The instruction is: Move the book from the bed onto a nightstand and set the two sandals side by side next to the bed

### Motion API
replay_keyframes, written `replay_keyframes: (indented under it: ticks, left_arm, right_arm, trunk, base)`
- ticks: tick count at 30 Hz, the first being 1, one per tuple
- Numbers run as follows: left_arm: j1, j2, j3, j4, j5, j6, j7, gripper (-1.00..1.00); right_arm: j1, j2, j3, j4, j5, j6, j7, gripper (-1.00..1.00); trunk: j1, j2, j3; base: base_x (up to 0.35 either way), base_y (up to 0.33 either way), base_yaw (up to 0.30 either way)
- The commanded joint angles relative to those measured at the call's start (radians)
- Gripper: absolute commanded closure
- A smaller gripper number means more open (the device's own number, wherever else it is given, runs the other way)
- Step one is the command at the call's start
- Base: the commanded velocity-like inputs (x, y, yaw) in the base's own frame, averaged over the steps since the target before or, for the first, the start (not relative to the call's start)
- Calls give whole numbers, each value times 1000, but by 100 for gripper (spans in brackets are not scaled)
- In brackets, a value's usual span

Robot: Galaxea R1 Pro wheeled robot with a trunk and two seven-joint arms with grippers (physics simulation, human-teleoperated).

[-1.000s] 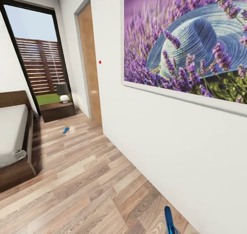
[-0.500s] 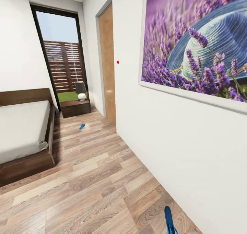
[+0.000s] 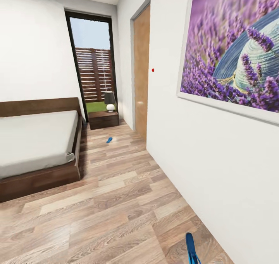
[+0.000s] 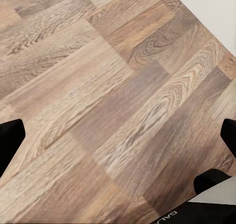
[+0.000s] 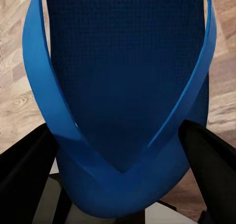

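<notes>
Sandal number one [image 5: 123, 101] is in your right gripper [image 5: 118, 184], the jaws pinching its toe end with the blue straps meeting just above them; in the head view its tip [image 3: 190, 248] pokes up at the bottom edge. The second sandal [image 3: 109, 140] lies on the plank floor [image 3: 116, 202] up ahead, between the bed [image 3: 38, 140] and the wooden door [image 3: 141, 70], just short of the nightstand [image 3: 104, 119] with its little lamp [image 3: 110, 100]. So you're in the carry step, I'd say: roll forward along the wall, then set this one down beside its mate, toes matched, close to the bed frame. Your left gripper [image 4: 118, 145] hangs over bare floor, jaws spread, holding nothing. The book isn't something I can pick out on the grey mattress, whose left part is cut off. The far sandal is too small to tell which way it points.
</notes>
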Motion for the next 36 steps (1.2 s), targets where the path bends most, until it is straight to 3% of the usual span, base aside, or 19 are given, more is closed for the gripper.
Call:
replay_keyframes:
  ticks: [1, 16, 36]
  left_arm:
    - [-1, 0, -5, 2, 6, -4, 0, -100]
    - [-1, 1, -6, 2, 6, -4, 0, -100]
    - [-1, 1, -6, 2, 6, -4, 0, -100]
  right_arm:
    - [-1, 0, 7, 4, -7, -9, 4, 100]
    - [-1, 0, 7, 4, -8, -9, 4, 100]
    - [-1, 0, 7, 4, -7, -13, 4, 100]
  trunk:
    - [0, -1, -1]
    - [0, -1, -1]
    - [0, -1, -1]
  base:
    - [0, 0, 294]
    - [1, 0, 280]
    - [252, 0, 13]
